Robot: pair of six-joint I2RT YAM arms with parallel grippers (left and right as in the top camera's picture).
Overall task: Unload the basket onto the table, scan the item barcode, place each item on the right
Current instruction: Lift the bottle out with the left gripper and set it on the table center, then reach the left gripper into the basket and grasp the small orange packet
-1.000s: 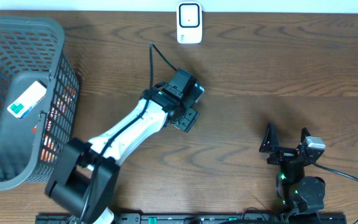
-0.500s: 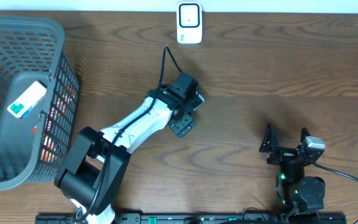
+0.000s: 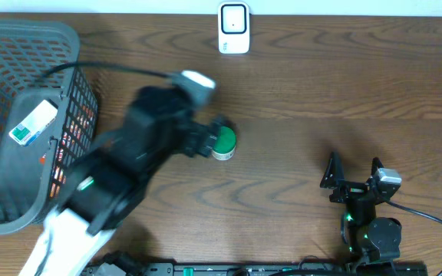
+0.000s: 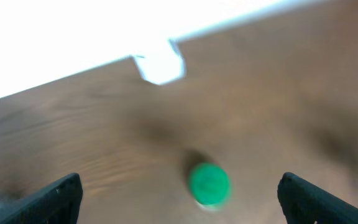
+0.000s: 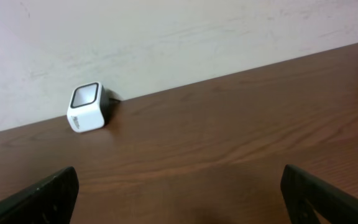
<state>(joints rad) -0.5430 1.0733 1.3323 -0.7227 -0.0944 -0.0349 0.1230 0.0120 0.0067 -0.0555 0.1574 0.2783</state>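
The item, a small white container with a green lid (image 3: 223,142), stands on the wooden table below the white barcode scanner (image 3: 234,28). My left gripper (image 3: 199,138) is motion-blurred just left of it, open and holding nothing. In the left wrist view the green lid (image 4: 209,184) lies free between and beyond the spread fingers of the left gripper (image 4: 182,202), with the scanner (image 4: 159,65) blurred at the far edge. My right gripper (image 3: 353,175) rests open at the near right. The right wrist view has the right gripper (image 5: 179,193) over bare wood and the scanner (image 5: 87,107) by the wall.
A dark mesh basket (image 3: 67,46) fills the left side, with a white and green box (image 3: 33,123) and other packets inside. A pale wall runs behind the table's far edge.
My left gripper has opened and let go of the green-lidded item, which now stands uncovered on the table. The left arm has swung back to the left; the right arm has not moved.
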